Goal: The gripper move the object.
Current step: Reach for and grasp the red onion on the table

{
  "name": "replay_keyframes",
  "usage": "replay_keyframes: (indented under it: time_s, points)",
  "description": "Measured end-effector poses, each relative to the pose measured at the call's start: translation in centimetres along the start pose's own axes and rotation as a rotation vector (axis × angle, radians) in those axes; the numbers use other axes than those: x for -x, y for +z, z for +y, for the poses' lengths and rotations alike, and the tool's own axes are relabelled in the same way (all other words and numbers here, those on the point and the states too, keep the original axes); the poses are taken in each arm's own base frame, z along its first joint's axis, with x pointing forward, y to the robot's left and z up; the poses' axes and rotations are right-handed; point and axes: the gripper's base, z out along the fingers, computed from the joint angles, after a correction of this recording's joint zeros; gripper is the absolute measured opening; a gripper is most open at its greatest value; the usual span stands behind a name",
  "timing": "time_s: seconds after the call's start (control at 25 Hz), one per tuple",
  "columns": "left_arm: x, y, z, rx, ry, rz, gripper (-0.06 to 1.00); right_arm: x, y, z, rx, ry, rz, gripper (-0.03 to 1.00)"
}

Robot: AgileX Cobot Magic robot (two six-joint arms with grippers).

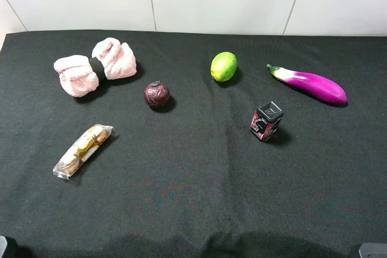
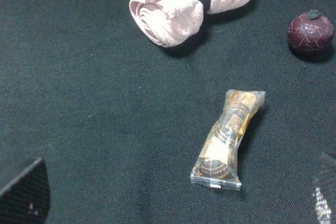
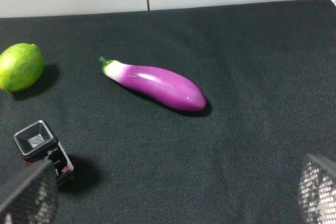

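Note:
The dark maroon round ball (image 1: 156, 94) with a tiny stem lies on the black cloth, left of centre. It also shows in the left wrist view (image 2: 310, 32), far from the fingers. My left gripper (image 2: 173, 198) is open, its two fingertips (image 2: 23, 192) wide apart and holding nothing. My right gripper (image 3: 173, 195) is open too, with one fingertip (image 3: 317, 190) at each side of its view, and empty. Both arms stay back at the near edge of the table; only small dark corners of them show in the high view. The ball is out of the right wrist view.
A pink rolled towel (image 1: 95, 66) lies behind and left of the ball. A wrapped snack (image 1: 83, 150) lies front left. A green lime (image 1: 223, 66), a purple eggplant (image 1: 311, 84) and a small black-and-red box (image 1: 266, 121) lie on the right. White wall at the back.

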Motion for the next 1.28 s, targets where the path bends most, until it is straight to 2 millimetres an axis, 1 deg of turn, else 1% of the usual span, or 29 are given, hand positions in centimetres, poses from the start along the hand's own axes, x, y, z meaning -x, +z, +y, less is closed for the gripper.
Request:
replay_keyframes:
  time_s: [1.08,1.28]
  points:
    - [0.01,0.0,0.02,0.002,0.001,-0.001,0.99,-0.01,0.0,0.0,0.0,0.0,0.001,0.69]
    - [0.58,-0.44,0.16,0.018,0.007,-0.019,0.99,-0.01,0.0,0.0,0.0,0.0,0.001,0.69]
